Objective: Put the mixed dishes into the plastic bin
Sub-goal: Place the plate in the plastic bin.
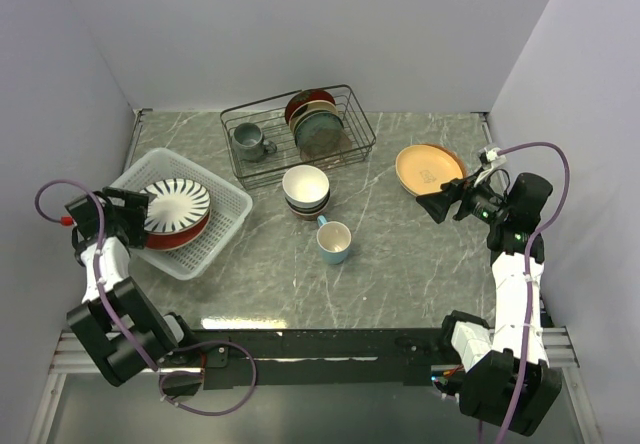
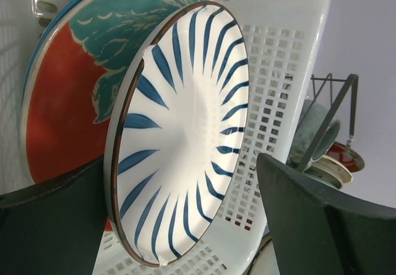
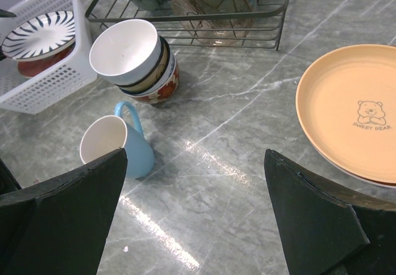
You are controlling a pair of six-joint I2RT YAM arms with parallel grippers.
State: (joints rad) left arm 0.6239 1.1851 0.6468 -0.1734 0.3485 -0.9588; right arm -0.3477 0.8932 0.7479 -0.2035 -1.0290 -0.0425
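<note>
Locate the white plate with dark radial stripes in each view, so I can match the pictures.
Top external: striped plate left of centre, inside the plastic bin.
Left wrist: plate fills the middle, close up.
Right wrist: plate in the top-left corner, in the bin.
Shared landmark: the bin's white lattice wall.

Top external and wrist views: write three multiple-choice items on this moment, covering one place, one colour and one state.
1. Where does the striped plate lie?
A. in the wire rack
B. in the plastic bin, on the red-rimmed plate
C. on the bare table

2. What colour is the mug on the table?
A. light blue
B. red
C. black

3. What is the right gripper doing?
A. open, holding nothing
B. shut on a plate
C. shut on a bowl

Answers:
1. B: the top view shows it stacked there, inside the bin.
2. A: its outside is pale blue.
3. A: its wrist view shows the fingers wide apart around bare table.
</note>
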